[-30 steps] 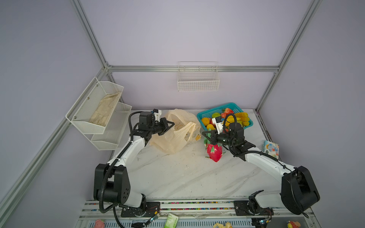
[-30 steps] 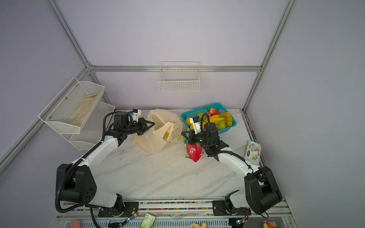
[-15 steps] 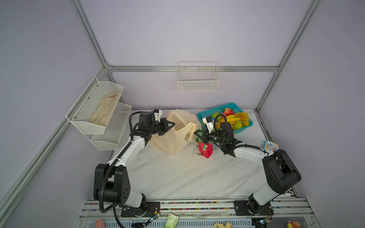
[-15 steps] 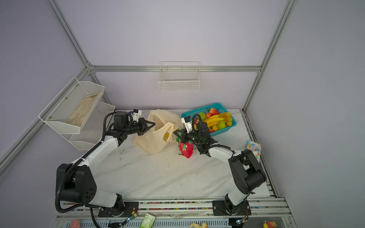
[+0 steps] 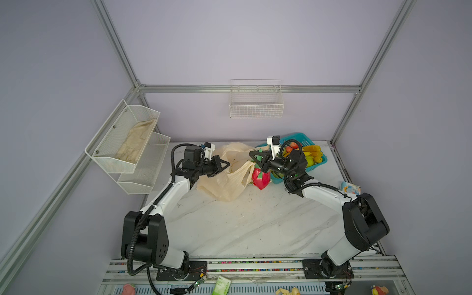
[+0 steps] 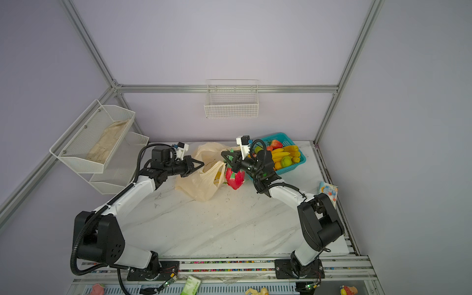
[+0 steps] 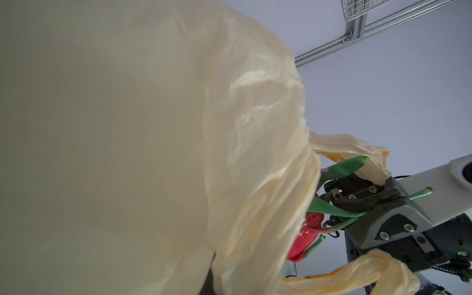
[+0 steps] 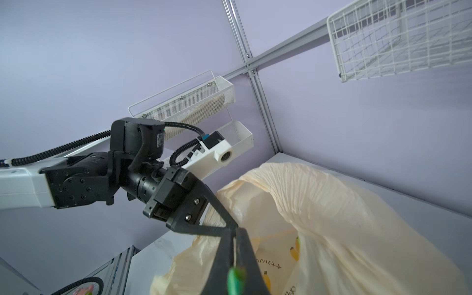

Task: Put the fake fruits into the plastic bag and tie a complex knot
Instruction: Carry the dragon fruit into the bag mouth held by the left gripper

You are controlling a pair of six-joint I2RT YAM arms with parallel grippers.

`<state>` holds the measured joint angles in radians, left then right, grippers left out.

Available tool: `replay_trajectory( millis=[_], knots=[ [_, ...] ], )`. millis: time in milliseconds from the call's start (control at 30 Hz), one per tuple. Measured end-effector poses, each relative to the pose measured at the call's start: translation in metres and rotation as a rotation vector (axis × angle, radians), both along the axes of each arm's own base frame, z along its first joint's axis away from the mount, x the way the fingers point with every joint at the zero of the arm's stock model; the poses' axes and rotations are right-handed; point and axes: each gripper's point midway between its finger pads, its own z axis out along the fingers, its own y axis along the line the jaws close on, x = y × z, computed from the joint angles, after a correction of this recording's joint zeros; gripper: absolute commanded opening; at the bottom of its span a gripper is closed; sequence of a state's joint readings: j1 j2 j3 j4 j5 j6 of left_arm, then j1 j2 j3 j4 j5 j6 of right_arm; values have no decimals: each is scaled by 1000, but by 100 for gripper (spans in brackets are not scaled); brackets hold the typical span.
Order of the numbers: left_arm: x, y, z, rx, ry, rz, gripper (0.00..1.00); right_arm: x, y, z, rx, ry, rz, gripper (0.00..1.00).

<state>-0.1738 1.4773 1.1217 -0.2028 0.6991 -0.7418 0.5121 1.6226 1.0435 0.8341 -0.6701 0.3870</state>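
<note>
Under the right pincer [image 5: 254, 155], clenched on its leaf [image 8: 236, 279], hangs the dragon fruit [image 5: 261, 178].

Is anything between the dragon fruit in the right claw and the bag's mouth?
No separate object. In a top view the plastic bag's own handle loop hangs beside the dragon fruit, seemingly between it and the mouth.

The bag [image 5: 224, 186] was translucent cream, printed with yellow bananas and black script. The dragon fruit [image 5: 261, 178] was glossy pink-red with green scales. The basket [image 6: 291, 167] was teal; its fruits [image 6: 283, 154] yellow, green, orange, red. The table [image 5: 242, 229] was white, grey-veined.
</note>
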Motion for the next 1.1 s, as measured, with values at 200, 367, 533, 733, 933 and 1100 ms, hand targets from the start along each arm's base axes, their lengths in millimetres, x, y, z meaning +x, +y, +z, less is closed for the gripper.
replay_trajectory(
  millis=[200, 367, 533, 733, 933, 1100],
  knots=[
    [-2, -2, -4, 31, -13, -12, 0, 6, -2, 12, 52, 10, -31, 0],
    [-5, -6, -5, 38, -17, -30, 0, 20, 2, 12, 82, -11, -61, 0],
    [-10, -15, -5, 26, -12, -67, 0, 34, 16, -5, 96, -20, -100, 0],
    [-16, -27, -8, 3, 20, -98, 0, 41, 30, -25, 101, -22, -158, 0],
    [-22, -40, -1, -52, 53, -116, 0, 47, 20, -19, 137, -83, -263, 0],
    [-18, -44, 11, -115, 60, -102, 0, 53, 3, -29, 150, -81, -370, 0]
  ],
)
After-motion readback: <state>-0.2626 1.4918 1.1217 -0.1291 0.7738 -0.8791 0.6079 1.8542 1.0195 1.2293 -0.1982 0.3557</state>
